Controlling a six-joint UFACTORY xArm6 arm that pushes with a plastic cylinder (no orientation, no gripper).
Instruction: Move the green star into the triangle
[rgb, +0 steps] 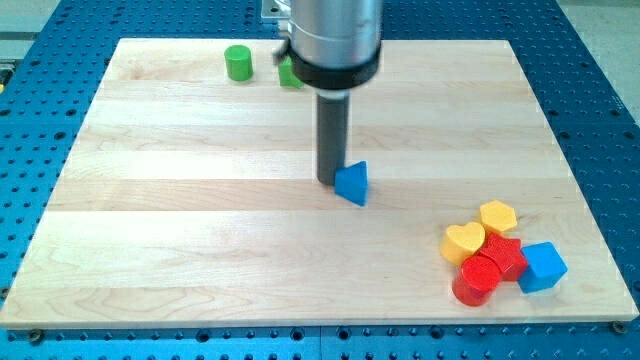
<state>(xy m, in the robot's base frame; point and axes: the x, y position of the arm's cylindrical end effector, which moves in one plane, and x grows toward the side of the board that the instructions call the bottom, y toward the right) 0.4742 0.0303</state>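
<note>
A blue triangle block (352, 184) lies near the middle of the wooden board (180, 230). My tip (329, 182) rests on the board right at the triangle's left edge, touching or nearly touching it. A green block (289, 74), mostly hidden behind the arm's grey body, sits near the view's top; its shape cannot be made out, so I cannot tell if it is the star. A green cylinder (238, 63) stands to its left.
A cluster lies at the view's bottom right: a yellow heart (463, 241), a yellow hexagon (498, 215), a red star-like block (505, 255), a red cylinder (474, 282) and a blue cube (543, 266). Blue perforated table surrounds the board.
</note>
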